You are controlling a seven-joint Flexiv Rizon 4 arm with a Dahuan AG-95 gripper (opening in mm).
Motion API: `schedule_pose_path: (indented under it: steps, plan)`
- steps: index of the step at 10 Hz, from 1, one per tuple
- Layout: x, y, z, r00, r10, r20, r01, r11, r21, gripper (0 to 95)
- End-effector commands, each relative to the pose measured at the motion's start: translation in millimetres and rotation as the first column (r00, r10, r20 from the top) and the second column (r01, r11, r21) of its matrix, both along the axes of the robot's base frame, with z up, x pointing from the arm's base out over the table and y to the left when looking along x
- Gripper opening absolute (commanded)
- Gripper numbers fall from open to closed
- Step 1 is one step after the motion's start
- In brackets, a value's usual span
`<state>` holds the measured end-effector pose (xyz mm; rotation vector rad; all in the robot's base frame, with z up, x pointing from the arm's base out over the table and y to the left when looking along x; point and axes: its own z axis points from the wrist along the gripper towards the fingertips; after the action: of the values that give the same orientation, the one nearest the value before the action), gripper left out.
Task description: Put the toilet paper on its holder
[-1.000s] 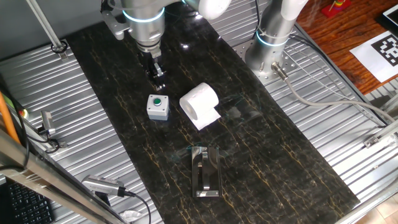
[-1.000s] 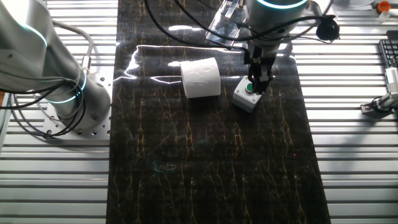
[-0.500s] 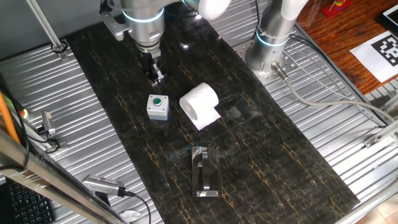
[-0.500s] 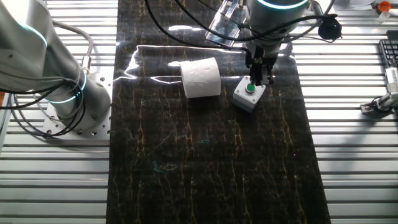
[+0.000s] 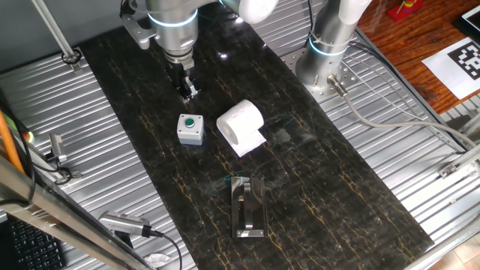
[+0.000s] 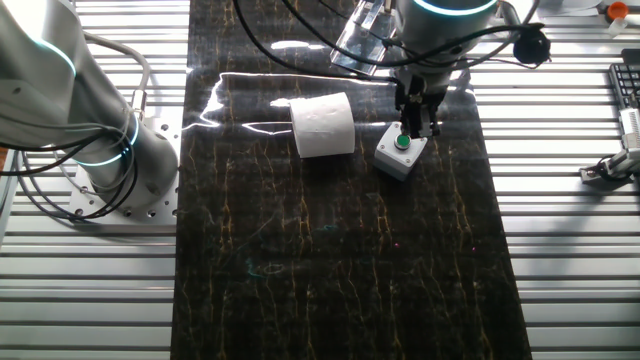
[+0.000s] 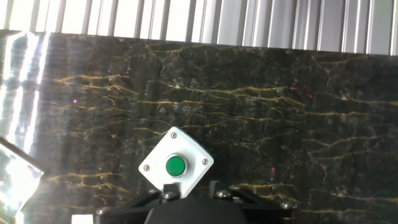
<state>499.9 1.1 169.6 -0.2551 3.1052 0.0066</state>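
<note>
At the same height as a second ago, the gripper [image 5: 190,92] is held above the button box [image 5: 190,128], jaws closed on nothing; the toilet paper [image 5: 241,125] is left lying on the counter [image 5: 352,195].

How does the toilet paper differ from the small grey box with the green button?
The toilet paper is a white cylinder lying on its side with a loose sheet; the grey box is square with a green button on top. The roll looks larger than the box. The gripper hangs above the box, not the roll. Both rest on the dark mat.

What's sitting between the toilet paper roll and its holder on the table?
Nothing: in one fixed view only bare dark marble-patterned mat separates the toilet paper from the holder.
</note>
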Motion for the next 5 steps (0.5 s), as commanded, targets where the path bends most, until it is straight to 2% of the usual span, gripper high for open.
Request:
schedule_pose_path:
  steps: [1,3,5]
  plan:
    - [0.5,-0.4,-0.3,1.000,0.017,-0.008,-0.017,1.000,-0.003,0.0]
    - [0.9,0.4,-0.3,0.999,0.049,-0.013,-0.049,0.999,-0.001,0.0]
    - [1.0,0.4,0.4,0.999,0.035,-0.019,-0.035,0.999,-0.002,0.0]
